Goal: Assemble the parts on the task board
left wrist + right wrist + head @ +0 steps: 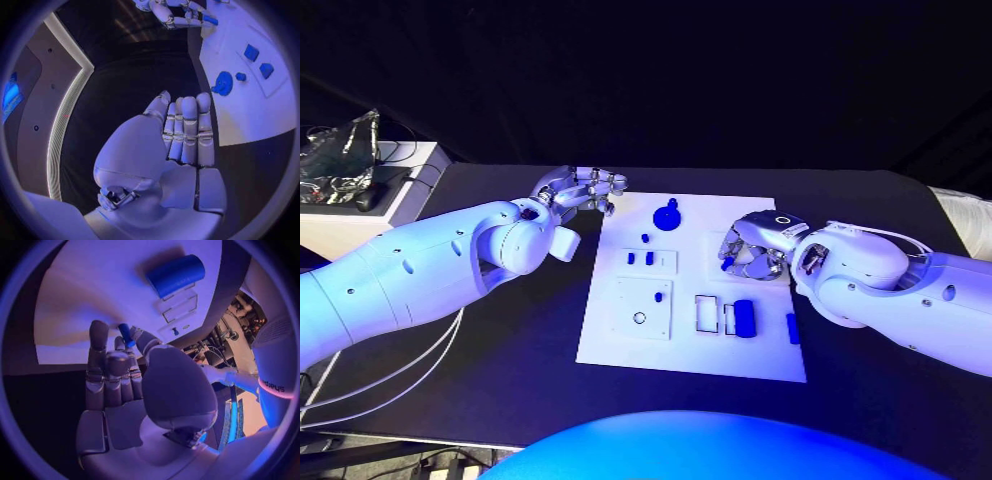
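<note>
The black surface [502,380] carries the white task board [625,345] in its middle, with the left robot hand [581,190] hovering just off the board's far left corner, fingers straight and close together, holding nothing. The right robot hand [759,255] hangs over the board's right side, fingers curled, pinching what looks like a small blue part [125,333] at its fingertips. A round blue part [668,216] stands between the two robot hands, and a blue block [744,317] lies nearer the robot than the right robot hand.
</note>
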